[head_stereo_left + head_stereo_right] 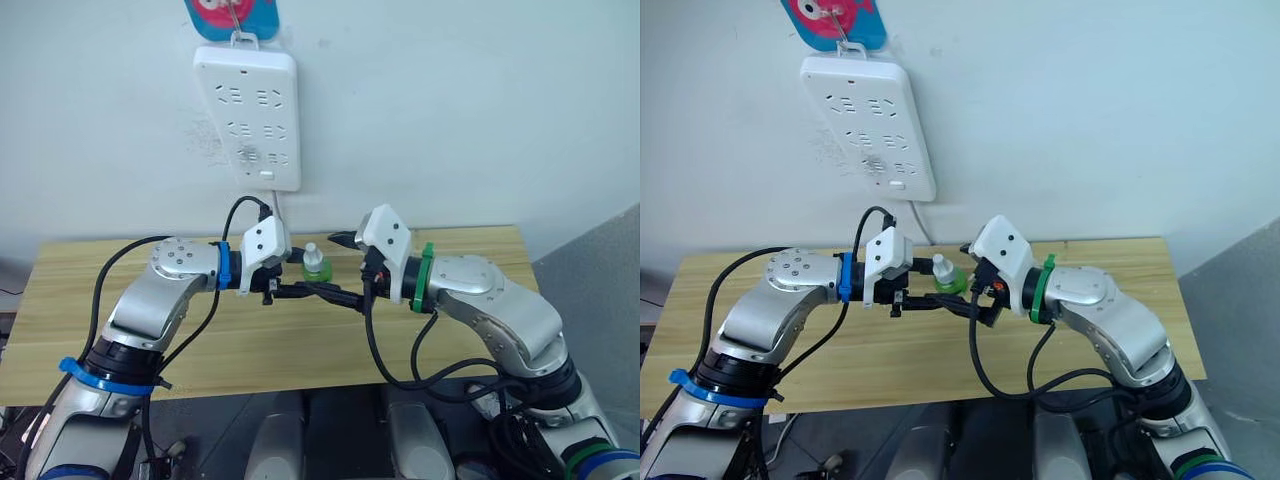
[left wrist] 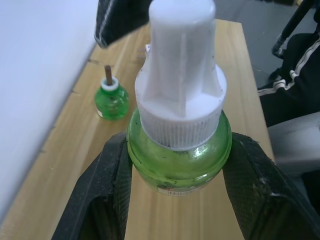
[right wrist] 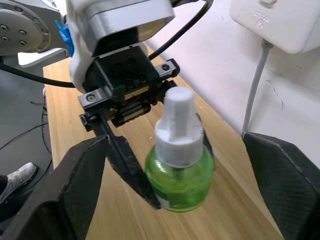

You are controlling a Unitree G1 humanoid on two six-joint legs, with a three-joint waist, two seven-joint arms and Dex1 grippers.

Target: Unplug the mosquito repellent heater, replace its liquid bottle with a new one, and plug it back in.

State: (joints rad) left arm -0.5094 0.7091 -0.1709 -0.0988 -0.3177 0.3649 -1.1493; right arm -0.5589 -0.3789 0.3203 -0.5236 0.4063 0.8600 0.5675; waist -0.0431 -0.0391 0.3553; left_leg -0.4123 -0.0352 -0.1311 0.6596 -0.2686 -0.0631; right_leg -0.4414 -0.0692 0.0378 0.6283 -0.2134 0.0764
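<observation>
1. Capped refill bottle (image 2: 178,150), green with a tall white cap (image 3: 177,125), sits clamped between the two black fingers (image 2: 107,190) of the left pincer (image 1: 312,290), held above the wooden surface (image 1: 250,340).
2. Relative to that bottle, the right pincer (image 3: 175,200) is close in front, its wide black fingers (image 3: 75,185) spread apart on either side and not touching the bottle.
3. A second green bottle (image 2: 112,99), uncapped with a brown wick (image 2: 107,72) standing up, rests on the surface beyond the held bottle, near the wall.
4. A white power strip (image 1: 248,115) hangs on the wall above the held bottle, its cord (image 3: 255,85) dropping down toward the surface.
</observation>
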